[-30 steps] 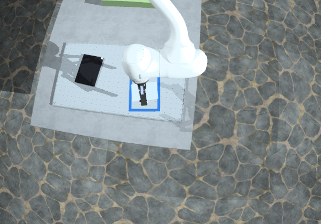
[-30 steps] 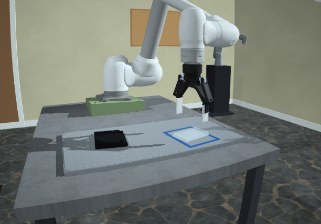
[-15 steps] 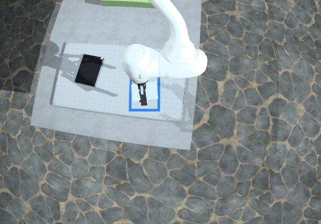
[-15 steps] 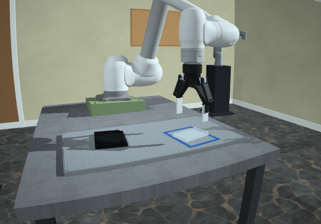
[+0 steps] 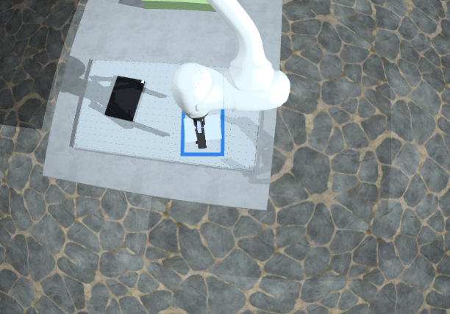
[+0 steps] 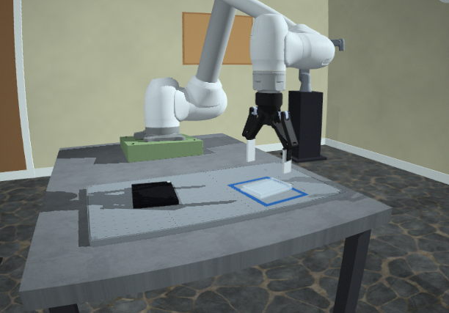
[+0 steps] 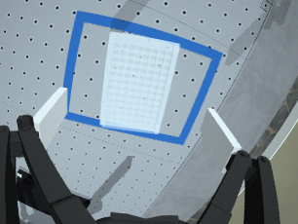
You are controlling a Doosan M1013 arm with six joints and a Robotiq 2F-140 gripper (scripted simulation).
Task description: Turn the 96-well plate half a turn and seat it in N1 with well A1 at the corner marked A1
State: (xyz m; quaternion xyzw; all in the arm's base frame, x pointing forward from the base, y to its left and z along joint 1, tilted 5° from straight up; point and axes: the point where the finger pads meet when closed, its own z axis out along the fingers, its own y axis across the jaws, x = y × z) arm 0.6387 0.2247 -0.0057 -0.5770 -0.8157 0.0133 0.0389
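The clear 96-well plate (image 6: 267, 188) lies flat inside the blue taped outline B1 on the right of the deck. It also shows in the wrist view (image 7: 140, 80) and in the top view (image 5: 203, 131). The black plate nest N1 (image 6: 154, 194) stands on the left of the deck with nothing in it; it also shows in the top view (image 5: 125, 98). My gripper (image 6: 268, 160) is open wide and empty. It hangs above the plate, well clear of it, with its white fingertips on either side of the plate's width.
The arm's green base block (image 6: 161, 146) stands at the back of the table. A black pedestal (image 6: 306, 124) stands on the floor behind the right end. The perforated deck plate (image 6: 205, 203) covers the table's middle.
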